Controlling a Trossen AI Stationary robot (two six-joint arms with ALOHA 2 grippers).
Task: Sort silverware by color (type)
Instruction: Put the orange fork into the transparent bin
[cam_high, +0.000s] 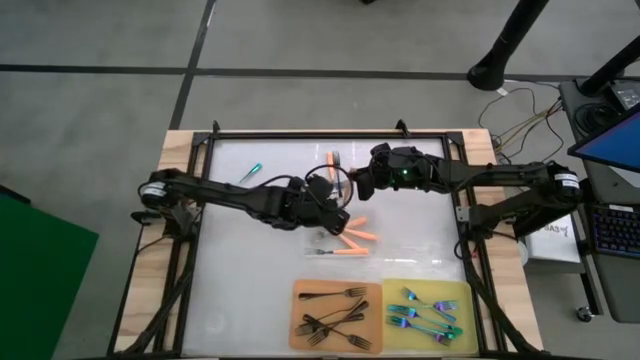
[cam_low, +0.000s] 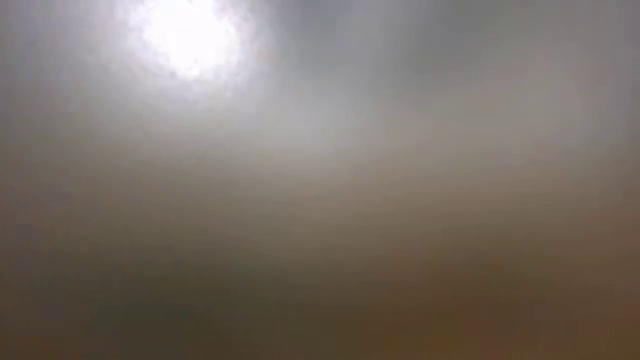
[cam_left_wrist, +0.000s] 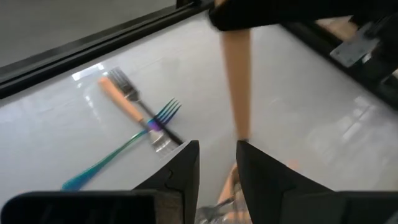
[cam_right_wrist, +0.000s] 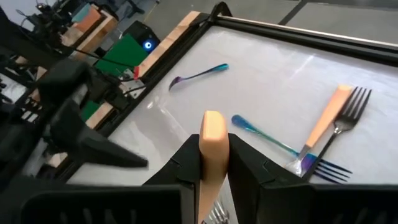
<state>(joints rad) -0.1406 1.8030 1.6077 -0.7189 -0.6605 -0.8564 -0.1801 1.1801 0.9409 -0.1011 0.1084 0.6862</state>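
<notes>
My right gripper (cam_high: 362, 183) (cam_right_wrist: 213, 163) is shut on an orange-handled fork (cam_right_wrist: 213, 134) above the table's middle. My left gripper (cam_high: 325, 197) (cam_left_wrist: 217, 155) is open right beside it, with its fingers on either side of the handle's lower end (cam_left_wrist: 242, 132). I cannot tell whether they touch it. Three forks, one orange-handled (cam_left_wrist: 121, 99), one iridescent (cam_left_wrist: 118, 155) and one dark, lie crossed at the far middle (cam_high: 336, 165). A teal fork (cam_high: 250, 172) lies alone at the far left. Several orange-handled forks (cam_high: 357, 240) lie at mid-table. The low view shows only haze. My right gripper pinches the fork's orange handle (cam_right_wrist: 213, 152) between its two fingers. It comes from the table's right side. The handle's rounded end (cam_right_wrist: 213, 119) sticks out past the fingertips, and silver tines show behind them. The fork is lifted clear of the table.
Several black forks lie on an orange mat (cam_high: 302, 292) at the near middle. Several iridescent forks lie on a yellow mat (cam_high: 462, 292) to its right. A black frame (cam_high: 300, 135) rims the white table. Cables and a laptop sit beyond the right edge.
</notes>
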